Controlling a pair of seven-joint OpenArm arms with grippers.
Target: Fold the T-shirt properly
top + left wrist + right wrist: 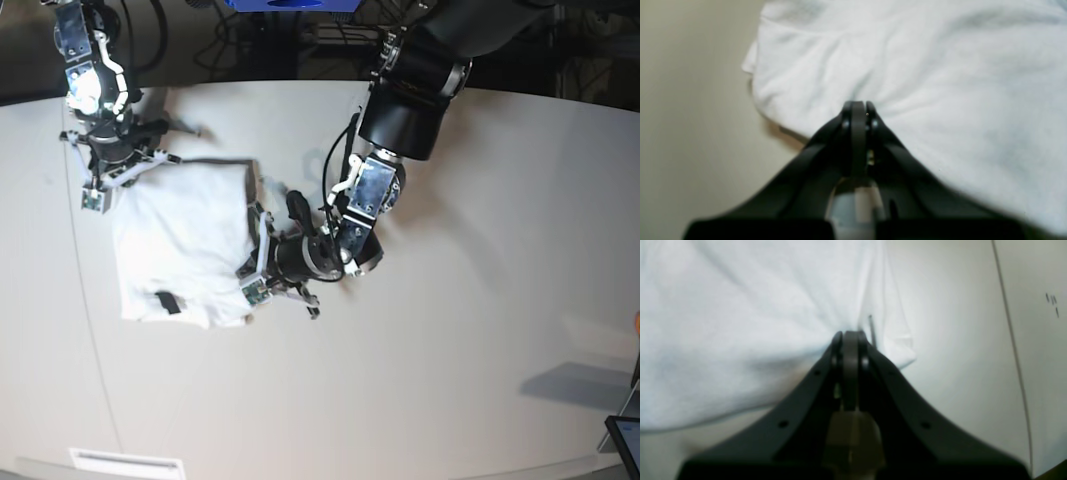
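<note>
So the T-shirt (pixel 180 240) sits on the pale bench (pixel 450 350) at the left of the base view, folded into a rough rectangle, white side up, small black tag (pixel 167 301) near its lower edge. Left gripper (pixel 858 106) has its jaws pinched together on the cloth at the right edge. Right gripper (pixel 850 335) looks clamped on the upper left corner, though that view's blurry.

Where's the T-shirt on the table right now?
In the base view the T-shirt lies on the left part of the table, between the two arms: the right pincer is at its far corner and the left pincer at its right edge.
</note>
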